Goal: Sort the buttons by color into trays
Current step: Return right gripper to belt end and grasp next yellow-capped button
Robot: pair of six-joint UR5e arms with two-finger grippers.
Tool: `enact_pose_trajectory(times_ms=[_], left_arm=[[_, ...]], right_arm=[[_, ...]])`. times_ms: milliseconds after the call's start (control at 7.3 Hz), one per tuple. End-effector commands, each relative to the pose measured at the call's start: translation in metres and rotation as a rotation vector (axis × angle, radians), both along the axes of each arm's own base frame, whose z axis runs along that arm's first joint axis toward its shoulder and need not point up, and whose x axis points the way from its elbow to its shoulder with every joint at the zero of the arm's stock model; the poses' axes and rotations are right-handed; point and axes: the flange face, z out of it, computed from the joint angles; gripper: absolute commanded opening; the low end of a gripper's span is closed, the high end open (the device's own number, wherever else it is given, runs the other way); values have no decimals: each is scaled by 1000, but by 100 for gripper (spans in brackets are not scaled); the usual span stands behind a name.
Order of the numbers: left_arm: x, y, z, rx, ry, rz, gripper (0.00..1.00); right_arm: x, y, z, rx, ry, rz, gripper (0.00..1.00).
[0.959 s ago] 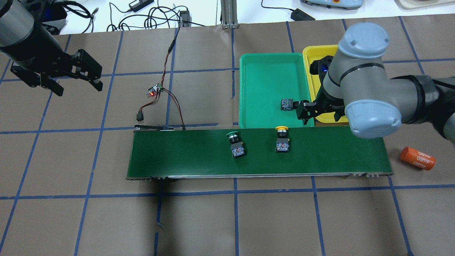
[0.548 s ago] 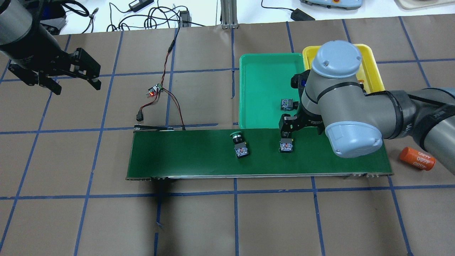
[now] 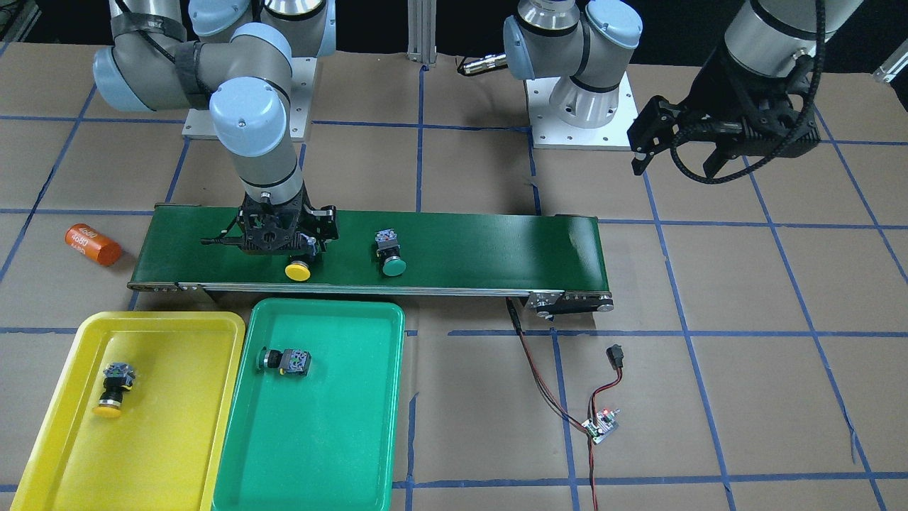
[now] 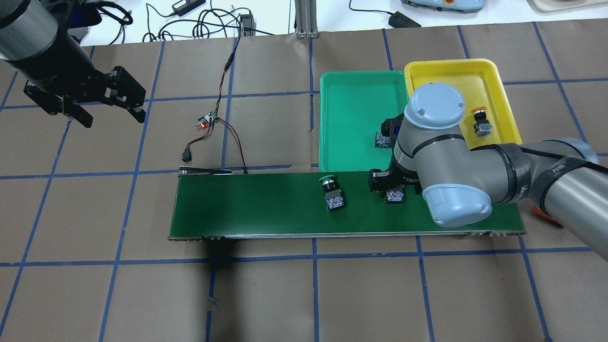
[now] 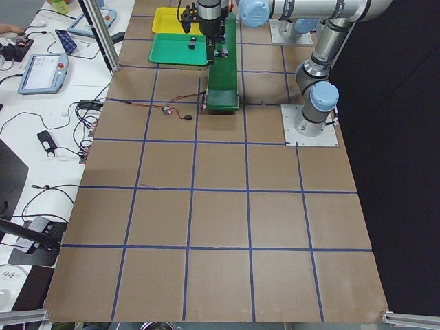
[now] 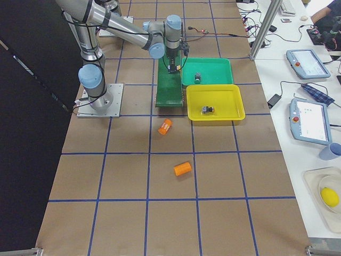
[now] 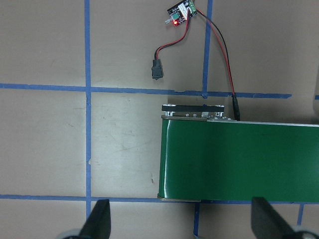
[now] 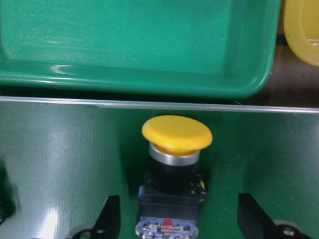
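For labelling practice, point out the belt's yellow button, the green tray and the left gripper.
belt's yellow button (image 8: 176,133): right wrist view, cap.
green tray (image 3: 319,440): front-facing view, bare floor.
left gripper (image 4: 114,118): overhead view, between fingertips.

The right gripper (image 8: 179,221) has swung over the conveyor belt (image 4: 247,209), straddling the yellow button (image 8: 176,133). It and the green button (image 4: 331,192) have ridden toward the robot's right.

The overhead view looks down from behind the robot; the front-facing view faces it across the worktop (image 3: 709,284). Both share the conveyor belt (image 4: 261,209), green tray (image 4: 351,109) and yellow tray (image 4: 456,71). Side views stand far off; wrist views hang close above the belt.
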Motion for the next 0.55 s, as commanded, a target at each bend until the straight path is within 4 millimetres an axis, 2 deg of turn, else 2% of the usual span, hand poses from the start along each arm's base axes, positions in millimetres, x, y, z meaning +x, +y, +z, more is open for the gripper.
enact_pose_trajectory(times_ms=[0,137,274,411], left_arm=[[-50,28,23,-23,-30,-112,100],[-53,24,20,-17,-30,-125,100],[-54,27,22,-23,-26,-125,100],[-52,27,18,-18,-32,-132,100]], right_arm=[[-1,1,-4,-8,3,1,42],[-1,-2,-1,-15,2,1,22],[-6,-11,7,-33,6,0,17],[-11,-31,26,-53,11,7,18]])
